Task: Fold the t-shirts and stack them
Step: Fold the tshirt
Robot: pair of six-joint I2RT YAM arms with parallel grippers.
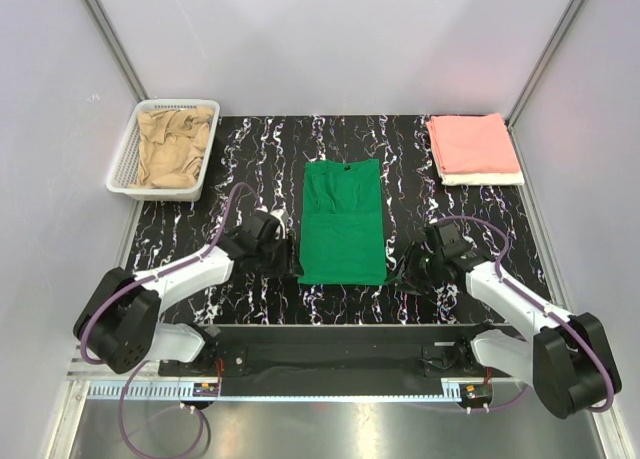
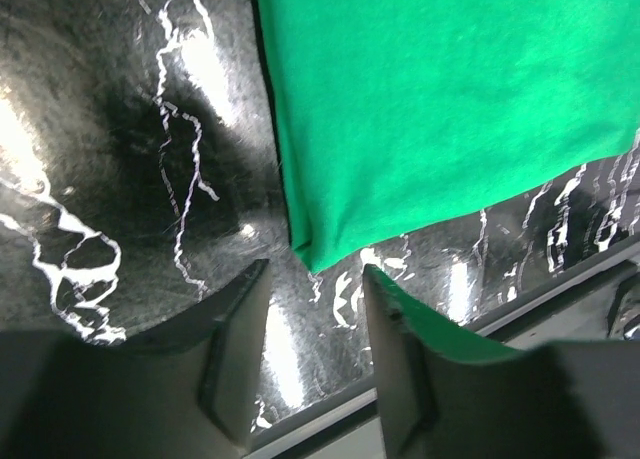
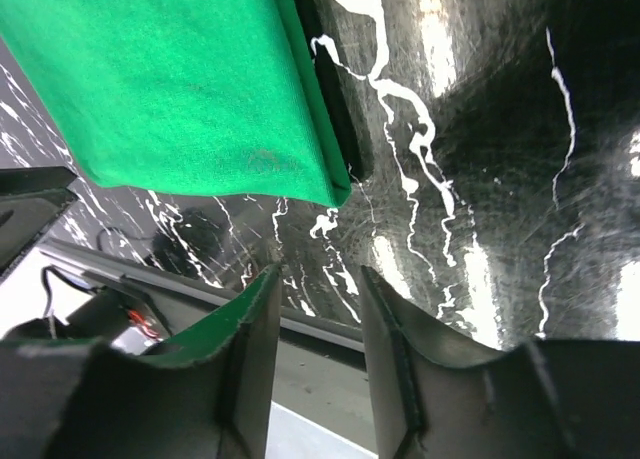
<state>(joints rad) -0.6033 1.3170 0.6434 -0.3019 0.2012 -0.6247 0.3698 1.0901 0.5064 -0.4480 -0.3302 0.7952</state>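
1. Only the top view shows the tan shirt (image 1: 175, 144) in the basket (image 1: 125, 165), and the pink shirt (image 1: 472, 142) on the white shirt (image 1: 485, 179).
2. Wrist views: the left gripper (image 2: 315, 274) and right gripper (image 3: 320, 279) stand open and empty, just off the green shirt's (image 1: 343, 222) near corners.
3. The green shirt lies folded at the middle of the black, white-veined table (image 1: 250, 149).

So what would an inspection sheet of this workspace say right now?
Surface: black marbled table.
Job's things: green shirt folded lengthwise at centre; pink shirt folded on a white shirt, far right; tan shirt crumpled in the basket, far left.
Clutter: nothing seen.
Grippers: left pincer and right pincer open, empty, at the green shirt's near corners.
Cables: purple cable along each arm.
Surroundings: pale walls, metal frame.
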